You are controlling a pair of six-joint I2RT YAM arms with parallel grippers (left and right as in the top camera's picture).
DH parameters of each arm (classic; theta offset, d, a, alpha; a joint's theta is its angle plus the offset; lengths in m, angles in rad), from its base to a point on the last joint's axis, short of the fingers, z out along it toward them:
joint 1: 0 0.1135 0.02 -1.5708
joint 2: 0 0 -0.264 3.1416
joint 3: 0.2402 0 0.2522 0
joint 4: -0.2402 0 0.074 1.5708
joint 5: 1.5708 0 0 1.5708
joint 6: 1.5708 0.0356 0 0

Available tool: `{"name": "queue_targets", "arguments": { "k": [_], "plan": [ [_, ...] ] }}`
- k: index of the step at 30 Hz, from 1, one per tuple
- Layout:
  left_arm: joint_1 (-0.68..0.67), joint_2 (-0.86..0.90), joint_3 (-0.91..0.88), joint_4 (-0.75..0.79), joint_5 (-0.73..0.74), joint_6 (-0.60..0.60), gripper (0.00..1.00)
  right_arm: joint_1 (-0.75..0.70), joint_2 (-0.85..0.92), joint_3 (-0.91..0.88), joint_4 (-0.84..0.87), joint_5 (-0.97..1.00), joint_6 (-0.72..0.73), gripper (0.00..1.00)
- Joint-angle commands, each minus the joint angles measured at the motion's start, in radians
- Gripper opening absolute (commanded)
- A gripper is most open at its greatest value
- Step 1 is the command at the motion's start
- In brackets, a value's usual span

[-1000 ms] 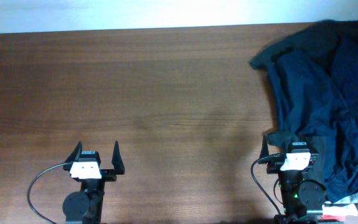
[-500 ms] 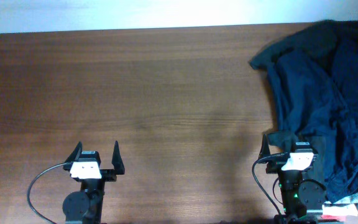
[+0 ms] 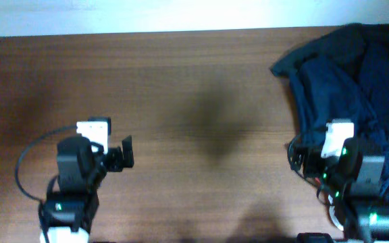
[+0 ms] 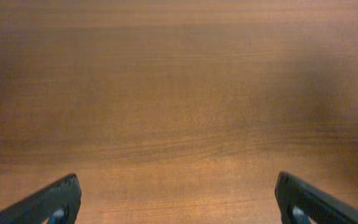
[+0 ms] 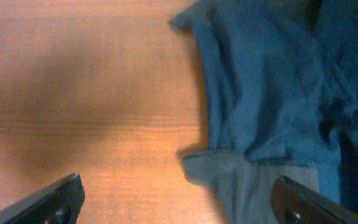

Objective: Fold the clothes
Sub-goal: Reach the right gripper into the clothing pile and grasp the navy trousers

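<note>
clothes [image 3: 353, 81] bunched at right end of table [image 3: 181, 81]; left claw [image 4: 176, 186] wide, right claw [image 5: 178, 186] wide, both empty.

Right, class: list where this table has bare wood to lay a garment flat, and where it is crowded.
Bare wood runs from the table's left edge across to the clothes, including between the left tool and right tool. Crowded: the right end, where the heaped clothes lie, partly below the right tool.
</note>
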Motion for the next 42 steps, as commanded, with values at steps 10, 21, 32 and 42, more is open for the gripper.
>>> {"name": "queue_targets", "arguments": {
  "k": [10,21,32,42],
  "plan": [
    [-0.003,0.110,0.214,-0.161,0.029,0.029,0.99,-0.407,0.531,0.140,-0.168,0.209,0.364,0.74],
    [-0.003,0.110,0.214,-0.157,0.028,0.029,0.99,-0.476,0.878,0.140,0.003,0.128,0.289,0.22],
    [-0.003,0.110,0.214,-0.138,0.029,0.029,0.99,-0.475,0.864,0.226,-0.379,-0.310,0.069,0.09],
    [-0.003,0.110,0.214,-0.142,0.029,0.029,0.99,-0.475,0.864,0.226,-0.400,-0.405,-0.044,0.25]
  ]
}}
